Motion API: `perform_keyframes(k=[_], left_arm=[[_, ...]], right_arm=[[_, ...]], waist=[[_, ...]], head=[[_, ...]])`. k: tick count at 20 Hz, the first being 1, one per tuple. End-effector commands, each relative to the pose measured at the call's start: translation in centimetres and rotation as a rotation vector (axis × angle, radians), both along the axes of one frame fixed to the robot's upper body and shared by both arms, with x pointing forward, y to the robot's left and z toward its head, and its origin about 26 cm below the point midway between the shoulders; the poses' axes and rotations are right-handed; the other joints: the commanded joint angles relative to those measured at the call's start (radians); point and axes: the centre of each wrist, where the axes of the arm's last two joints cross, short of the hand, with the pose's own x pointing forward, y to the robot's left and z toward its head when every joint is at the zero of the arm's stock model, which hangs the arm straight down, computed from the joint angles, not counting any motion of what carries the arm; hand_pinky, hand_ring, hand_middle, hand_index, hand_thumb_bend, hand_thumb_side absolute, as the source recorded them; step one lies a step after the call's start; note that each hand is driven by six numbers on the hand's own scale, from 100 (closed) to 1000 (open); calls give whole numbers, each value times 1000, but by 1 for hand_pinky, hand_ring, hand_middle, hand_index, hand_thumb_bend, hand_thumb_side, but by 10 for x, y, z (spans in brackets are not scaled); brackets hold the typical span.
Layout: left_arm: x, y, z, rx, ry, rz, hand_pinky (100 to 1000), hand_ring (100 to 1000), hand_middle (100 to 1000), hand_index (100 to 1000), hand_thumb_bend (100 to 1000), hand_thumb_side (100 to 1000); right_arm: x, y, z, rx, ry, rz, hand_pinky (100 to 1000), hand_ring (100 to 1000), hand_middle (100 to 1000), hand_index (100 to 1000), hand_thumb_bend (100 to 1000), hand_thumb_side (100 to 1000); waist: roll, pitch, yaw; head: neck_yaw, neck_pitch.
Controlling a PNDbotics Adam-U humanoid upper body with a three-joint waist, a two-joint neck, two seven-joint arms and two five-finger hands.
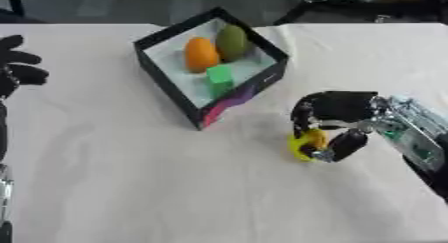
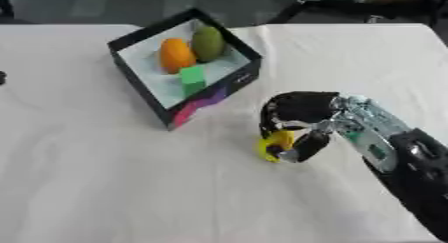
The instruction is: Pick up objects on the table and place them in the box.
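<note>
A black-walled box (image 1: pixel 164 82) with a pale floor stands at the upper middle of the table. Inside it lie an orange fruit (image 1: pixel 200 54), a green fruit (image 1: pixel 232 41) and a small green block (image 1: pixel 220 75). To the right of the box, my right hand (image 1: pixel 335 110) reaches down with its fingers and thumb curled round a small yellow object (image 1: pixel 305 146) that sits on the white cloth. My left hand (image 1: pixel 16 67) shows at the left edge, fingers spread and holding nothing.
A white cloth (image 1: pixel 175 187) covers the table. Dark floor and equipment show beyond the far edge. The box's near corner carries a coloured stripe (image 1: pixel 229 103).
</note>
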Motion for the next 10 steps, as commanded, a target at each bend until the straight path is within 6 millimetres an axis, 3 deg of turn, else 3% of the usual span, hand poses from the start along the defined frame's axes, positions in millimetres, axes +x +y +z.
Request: perform_keyframes(k=[1, 5, 10], left_arm=[[-1, 6, 8, 17, -30, 17, 614, 569, 586, 825, 100, 957], [-1, 5, 9, 18, -31, 10, 614, 569, 586, 825, 100, 957], [0, -3, 10, 12, -37, -19, 614, 569, 586, 825, 100, 957]], right_arm=[[0, -9, 38, 64, -124, -7, 828, 745, 378, 326, 100, 246], [7, -12, 80, 146, -233, -7, 822, 739, 372, 328, 100, 231], [44, -20, 106, 254, -258, -76, 820, 740, 378, 357, 100, 211]], waist=[[-5, -36, -2], [-7, -37, 6], [-3, -33, 35]], head=[[-1, -2], [-1, -2], [-19, -2]])
